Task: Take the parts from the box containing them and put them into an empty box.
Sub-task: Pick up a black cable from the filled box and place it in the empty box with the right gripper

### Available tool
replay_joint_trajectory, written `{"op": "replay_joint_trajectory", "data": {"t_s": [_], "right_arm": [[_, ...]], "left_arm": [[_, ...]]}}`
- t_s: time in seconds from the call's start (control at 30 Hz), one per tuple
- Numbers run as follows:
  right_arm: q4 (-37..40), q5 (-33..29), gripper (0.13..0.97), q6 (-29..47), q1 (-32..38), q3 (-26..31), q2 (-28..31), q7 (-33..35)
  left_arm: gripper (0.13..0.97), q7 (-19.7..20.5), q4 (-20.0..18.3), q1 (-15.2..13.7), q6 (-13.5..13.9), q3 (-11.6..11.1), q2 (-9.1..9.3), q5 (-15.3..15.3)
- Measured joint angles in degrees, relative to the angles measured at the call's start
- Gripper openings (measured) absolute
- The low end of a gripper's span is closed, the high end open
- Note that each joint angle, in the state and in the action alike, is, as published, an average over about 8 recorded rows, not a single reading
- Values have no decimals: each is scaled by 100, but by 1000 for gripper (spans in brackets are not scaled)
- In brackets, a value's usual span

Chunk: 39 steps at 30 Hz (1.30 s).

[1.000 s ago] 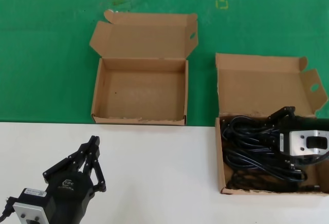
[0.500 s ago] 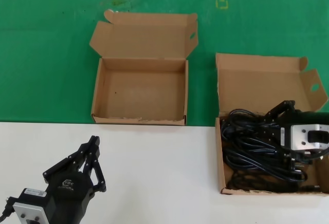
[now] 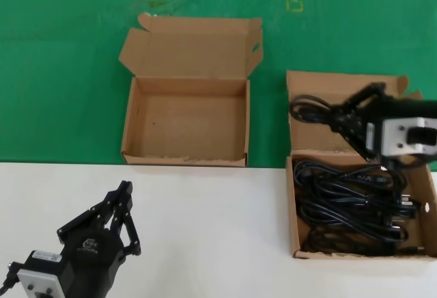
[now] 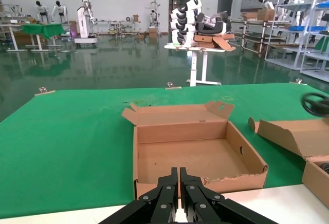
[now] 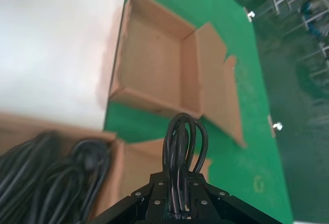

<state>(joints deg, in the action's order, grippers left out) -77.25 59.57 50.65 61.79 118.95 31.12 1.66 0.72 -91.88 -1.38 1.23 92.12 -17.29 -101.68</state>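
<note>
Since earlier: right gripper (image 3: 348, 117) rises above source box (image 3: 295, 206), pinching cable bundle (image 3: 311, 109) | left gripper (image 3: 126, 219) pressed together, parked | empty box (image 3: 130, 124).

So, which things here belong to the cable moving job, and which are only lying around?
Job:
- coiled cable, lifted, clamped in right gripper
- full box with remaining cables
- empty box

Not the job:
- left gripper, shut, idle over white table
- green mat
- small yellow square mark
</note>
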Motion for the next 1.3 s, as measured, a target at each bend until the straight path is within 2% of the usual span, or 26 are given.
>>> {"op": "replay_joint_trajectory", "data": {"t_s": [0.27,0.8,1.07,1.3], "right_arm": [[682,136,170,-313,570,174,-757,445],[3120,1107,170,-1196,1554,293,-2426,2152],[4367,1893,170,-1506,1898,354,-2957,3135],[5003,3015,178,-1866,2160,1155,-3085,3551]], "left_arm": [[161,0,0,0,0,0,0,0],[161,0,0,0,0,0,0,0],[161,0,0,0,0,0,0,0],[161,0,0,0,0,0,0,0]]}}
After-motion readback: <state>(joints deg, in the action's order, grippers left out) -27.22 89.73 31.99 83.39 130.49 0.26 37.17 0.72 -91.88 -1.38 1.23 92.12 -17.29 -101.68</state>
